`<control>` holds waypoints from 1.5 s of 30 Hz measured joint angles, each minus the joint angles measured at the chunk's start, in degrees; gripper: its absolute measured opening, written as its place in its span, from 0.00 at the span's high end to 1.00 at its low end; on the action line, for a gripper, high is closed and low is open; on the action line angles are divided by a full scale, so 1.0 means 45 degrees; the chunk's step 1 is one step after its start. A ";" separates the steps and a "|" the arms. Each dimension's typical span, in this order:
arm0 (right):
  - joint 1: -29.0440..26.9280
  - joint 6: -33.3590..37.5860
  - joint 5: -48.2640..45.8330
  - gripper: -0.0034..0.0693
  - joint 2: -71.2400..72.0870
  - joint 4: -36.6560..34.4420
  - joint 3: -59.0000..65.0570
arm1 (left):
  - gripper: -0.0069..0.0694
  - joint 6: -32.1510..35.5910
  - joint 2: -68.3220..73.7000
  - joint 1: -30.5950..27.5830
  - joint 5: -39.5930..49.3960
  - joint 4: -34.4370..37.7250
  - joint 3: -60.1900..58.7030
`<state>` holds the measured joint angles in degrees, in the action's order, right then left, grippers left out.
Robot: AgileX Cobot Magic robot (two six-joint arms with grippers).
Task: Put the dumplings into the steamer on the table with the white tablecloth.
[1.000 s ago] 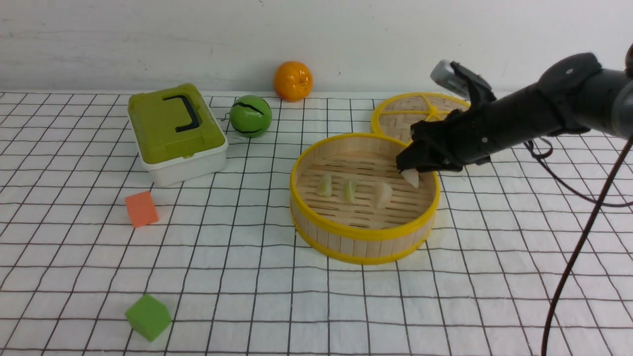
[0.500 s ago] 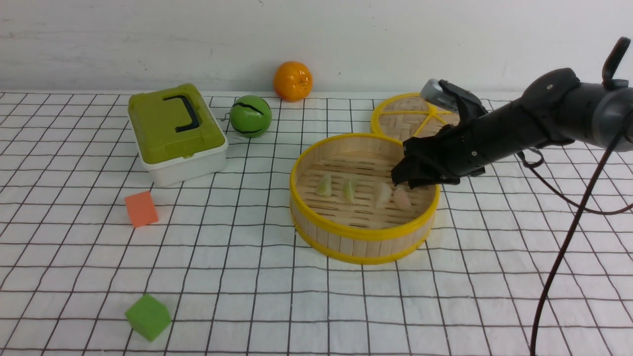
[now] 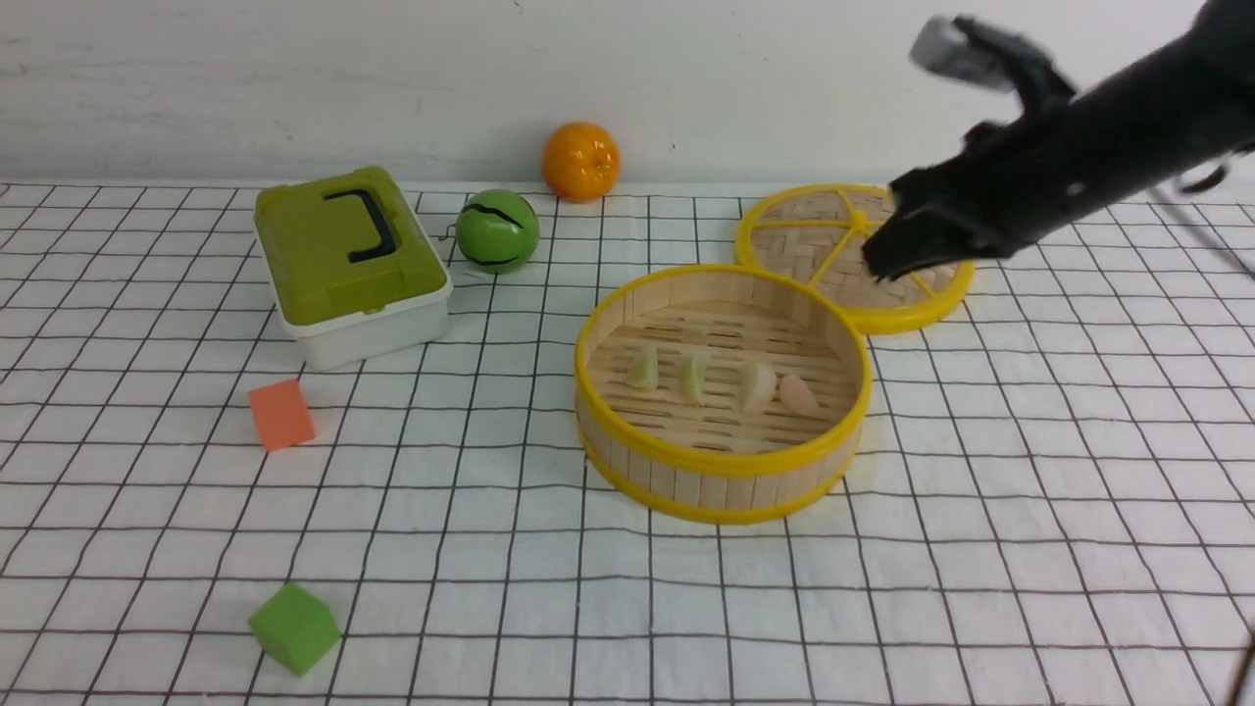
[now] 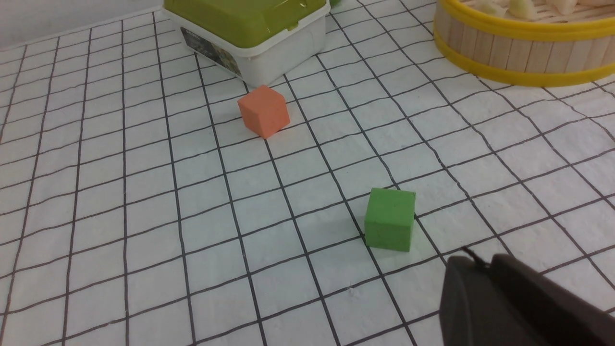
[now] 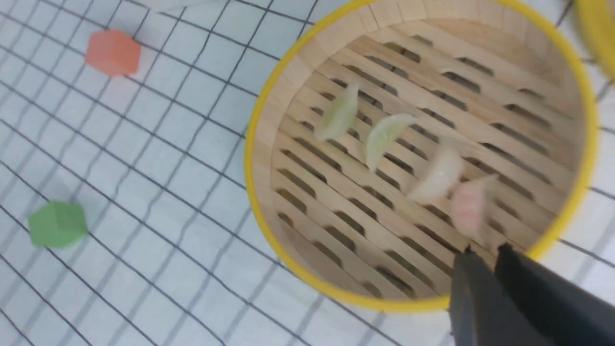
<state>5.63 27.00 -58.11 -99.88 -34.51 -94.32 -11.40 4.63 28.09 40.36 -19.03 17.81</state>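
The steamer (image 3: 721, 469) stands right of centre on the white tablecloth (image 3: 1029, 510) of the table. Several dumplings lie in a row on its slatted floor: two pale green (image 3: 643, 370) (image 3: 694, 378), one cream (image 3: 757, 385) and one pink (image 3: 797, 393). My right gripper (image 3: 882, 267) hangs raised behind the steamer's far right, over the lid, shut and holding nothing. In its wrist view the fingertips (image 5: 468, 257) sit close together just off the pink dumpling (image 5: 468, 209). My left gripper (image 4: 473, 263) is shut and empty, raised well above the cloth, out of the front view.
A flat woven lid (image 3: 794, 235) with yellow spokes lies behind the steamer. At the back left are a green-lidded box (image 3: 348, 260), a green ball (image 3: 497, 230) and an orange (image 3: 581, 160). An orange cube (image 3: 280, 415) and a green cube (image 3: 294, 628) sit on the left.
The right gripper let the pink dumpling go onto the steamer floor, then rose and drew back to the right over the lid, its jaws closing. The left arm stayed put.
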 joint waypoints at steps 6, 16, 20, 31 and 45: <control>0.0893 -0.2624 -0.0887 0.97 0.3189 0.5814 0.1413 | 0.84 0.0000 0.0000 0.0000 0.0000 0.0000 0.0000; 0.1163 -0.5157 0.3637 0.95 0.9522 0.8043 0.9742 | 0.83 0.0000 0.0000 0.0000 0.0000 0.0000 0.0000; 0.1163 -0.5188 0.7067 0.95 1.1896 0.7668 1.3006 | 0.83 0.0000 0.0000 0.0000 0.0000 0.0000 0.0000; 0.1163 -0.5188 1.7973 0.95 1.5502 0.6997 1.9949 | 0.81 0.0000 0.0000 0.0000 0.0000 0.0000 0.0000; 0.0292 -0.5188 1.5560 0.93 1.8734 0.5617 2.1286 | 0.79 0.0000 0.0022 0.0000 -0.0003 -0.0016 0.0000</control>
<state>6.94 3.66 11.91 -15.58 -9.23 1.47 -11.40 4.72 28.09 40.34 -19.10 17.81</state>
